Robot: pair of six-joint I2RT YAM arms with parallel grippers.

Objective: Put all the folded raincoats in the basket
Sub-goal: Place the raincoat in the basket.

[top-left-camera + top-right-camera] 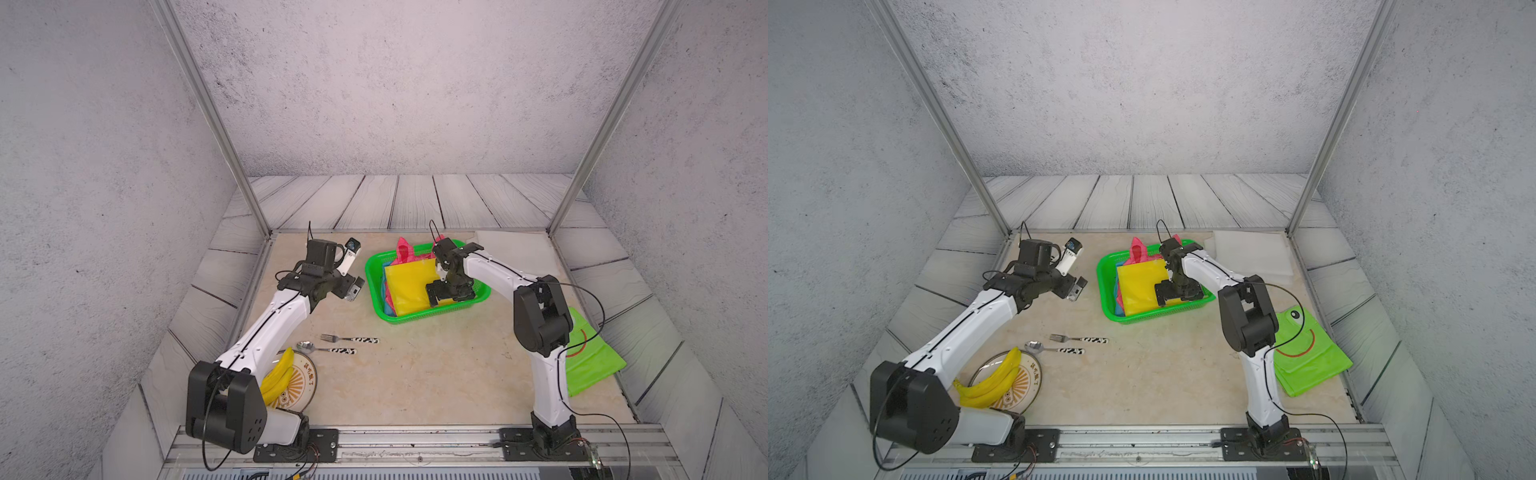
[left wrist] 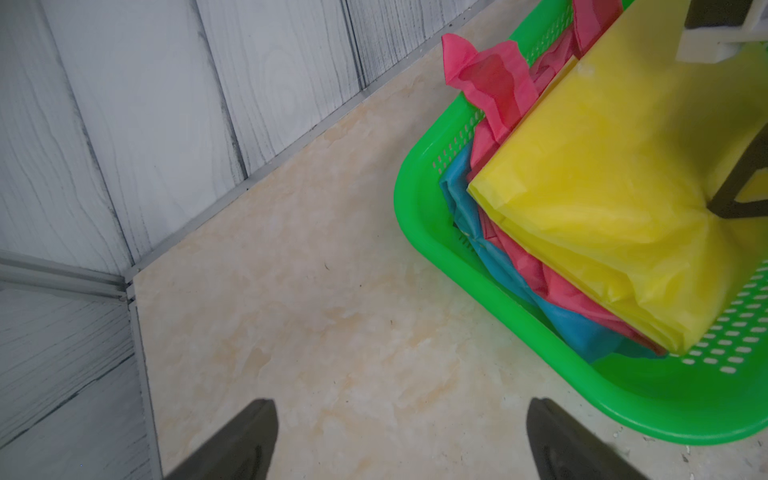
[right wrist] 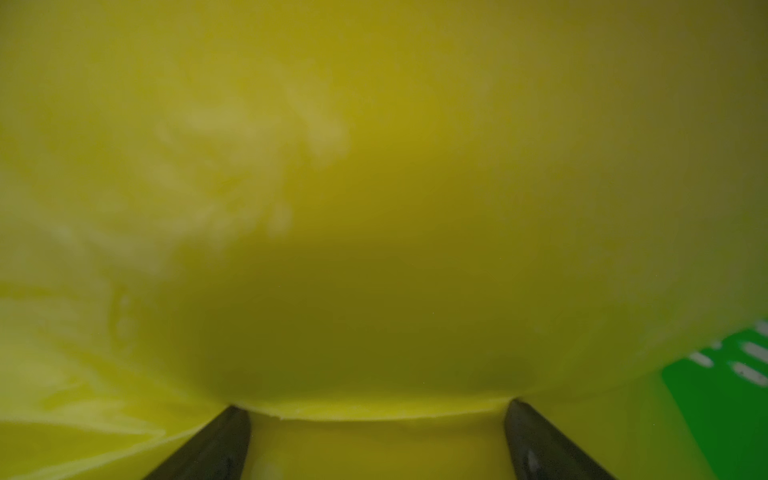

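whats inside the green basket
A folded yellow raincoat on top, with pink fabric and blue fabric poking out beneath it. Part of the floor of the basket and anything else underneath are covered.

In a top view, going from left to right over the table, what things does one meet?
Bananas → spoon → green basket → frog-faced raincoat.

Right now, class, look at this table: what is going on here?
Two robot arms work at a green basket. The right tool stands open, its tips pressing on a yellow raincoat that lies folded in the basket, on top of a pink raincoat and a blue raincoat. The left tool is open and empty over the table beside the basket. A frog-faced green raincoat lies on the table by the right arm.
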